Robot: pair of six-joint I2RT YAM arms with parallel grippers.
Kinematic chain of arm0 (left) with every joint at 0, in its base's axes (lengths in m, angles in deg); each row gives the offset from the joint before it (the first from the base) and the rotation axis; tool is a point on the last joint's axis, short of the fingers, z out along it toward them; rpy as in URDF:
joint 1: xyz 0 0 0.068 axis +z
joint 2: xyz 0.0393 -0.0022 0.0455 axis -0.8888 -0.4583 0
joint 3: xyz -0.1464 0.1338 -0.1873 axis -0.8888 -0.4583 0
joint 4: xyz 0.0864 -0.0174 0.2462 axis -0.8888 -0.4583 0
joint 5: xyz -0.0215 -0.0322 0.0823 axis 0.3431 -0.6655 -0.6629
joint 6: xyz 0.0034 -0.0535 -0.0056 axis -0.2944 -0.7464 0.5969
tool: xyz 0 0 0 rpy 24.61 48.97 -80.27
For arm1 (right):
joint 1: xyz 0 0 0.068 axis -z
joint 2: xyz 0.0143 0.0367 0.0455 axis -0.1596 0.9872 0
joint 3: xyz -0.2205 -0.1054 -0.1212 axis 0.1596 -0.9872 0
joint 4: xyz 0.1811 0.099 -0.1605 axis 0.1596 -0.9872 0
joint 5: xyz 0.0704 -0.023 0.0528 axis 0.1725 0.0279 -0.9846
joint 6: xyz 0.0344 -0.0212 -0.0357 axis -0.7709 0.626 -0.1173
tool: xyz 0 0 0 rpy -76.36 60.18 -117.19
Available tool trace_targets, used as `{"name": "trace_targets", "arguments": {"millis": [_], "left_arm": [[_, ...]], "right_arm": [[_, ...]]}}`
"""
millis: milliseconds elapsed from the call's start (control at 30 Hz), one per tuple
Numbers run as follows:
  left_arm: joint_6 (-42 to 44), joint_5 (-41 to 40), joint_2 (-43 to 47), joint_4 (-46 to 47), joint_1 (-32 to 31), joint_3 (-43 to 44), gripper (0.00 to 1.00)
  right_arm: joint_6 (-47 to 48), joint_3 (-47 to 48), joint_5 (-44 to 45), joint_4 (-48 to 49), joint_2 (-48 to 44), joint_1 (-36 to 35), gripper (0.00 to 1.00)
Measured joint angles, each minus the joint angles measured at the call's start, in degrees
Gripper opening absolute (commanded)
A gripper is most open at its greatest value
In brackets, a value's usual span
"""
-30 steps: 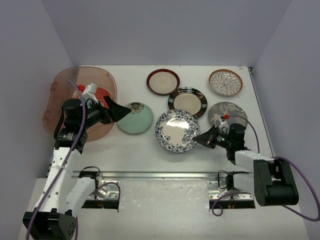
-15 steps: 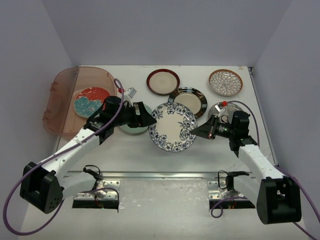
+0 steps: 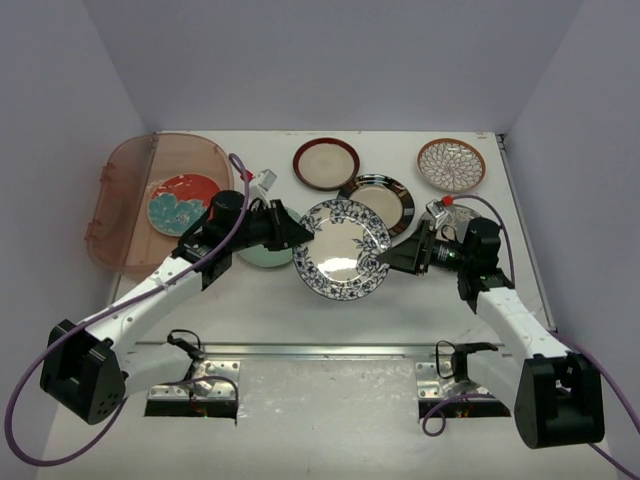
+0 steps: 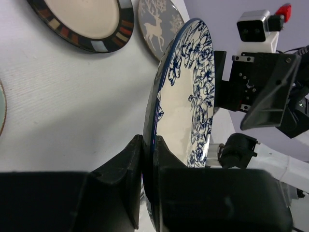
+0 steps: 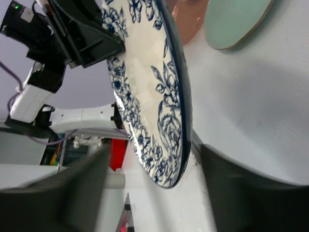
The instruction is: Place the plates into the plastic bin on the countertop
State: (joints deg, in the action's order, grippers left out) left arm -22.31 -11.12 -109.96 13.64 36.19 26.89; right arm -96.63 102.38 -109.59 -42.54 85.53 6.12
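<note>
The blue-white floral plate (image 3: 342, 248) stands tilted above the countertop (image 3: 300, 310) between both arms. My left gripper (image 3: 303, 238) is shut on its left rim; in the left wrist view the fingers (image 4: 130, 164) pinch the plate (image 4: 186, 96) edge-on. My right gripper (image 3: 388, 262) is open, its fingers (image 5: 241, 188) standing wide either side of the plate's (image 5: 145, 87) right rim without touching. The plastic bin (image 3: 130, 170) sits at far left with the red-and-teal plate (image 3: 183, 203) inside.
On the counter lie a mint green plate (image 3: 262, 256) under my left arm, a brown-rimmed cream plate (image 3: 326, 163), a black-rimmed cream plate (image 3: 390, 200), a brown-white petal plate (image 3: 451, 164) and a grey deer plate (image 4: 157, 29). A metal rail (image 3: 320, 350) runs along the near edge.
My left arm came from the bin and its gripper closed on the blue-white plate's left rim. My right gripper let go and opened; the plate is now higher.
</note>
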Motion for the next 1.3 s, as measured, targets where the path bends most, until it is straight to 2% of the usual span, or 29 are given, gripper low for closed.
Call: {"name": "trace_targets", "arguments": {"millis": [33,133,300,500,667,933,1233,1267,1300], "left_arm": [[-0.4,-0.2,1.0,-0.2,0.6,-0.5,0.0],[-2.0,-0.4,4.0,-1.5,4.5,-0.9,0.0],[-4.4,-2.2,7.6,-7.3,18.1,4.9,0.0],[-5.9,-11.1,7.5,-16.4,37.1,15.9,0.0],[-6.5,-20.5,4.4,-20.3,47.8,16.9,0.0],[-6.4,-26.2,-10.4,-23.5,50.6,17.1,0.0],[-6.0,-29.4,-17.6,-22.4,50.6,17.4,0.0],[-6.0,-29.6,-18.9,-21.8,50.6,17.8,0.03],[-5.9,-29.7,-20.2,-21.2,50.6,18.2,0.14]], "right_arm": [[-0.5,0.1,-0.6,0.9,0.0,-0.1,0.99],[-0.6,0.6,-1.5,2.1,0.6,-0.3,0.99],[3.0,3.2,0.6,-4.2,2.2,-0.3,0.99],[10.4,5.2,6.7,-14.3,1.8,-0.3,0.99],[13.8,5.2,9.3,-19.3,0.1,-0.3,0.99],[16.5,5.2,10.3,-21.3,-1.0,-0.1,0.99],[17.6,5.2,10.1,-21.4,-1.0,-0.1,0.99],[17.6,5.2,9.9,-21.3,-0.9,-0.1,0.99],[17.6,5.2,9.7,-21.2,-0.9,-0.1,0.99]]}}
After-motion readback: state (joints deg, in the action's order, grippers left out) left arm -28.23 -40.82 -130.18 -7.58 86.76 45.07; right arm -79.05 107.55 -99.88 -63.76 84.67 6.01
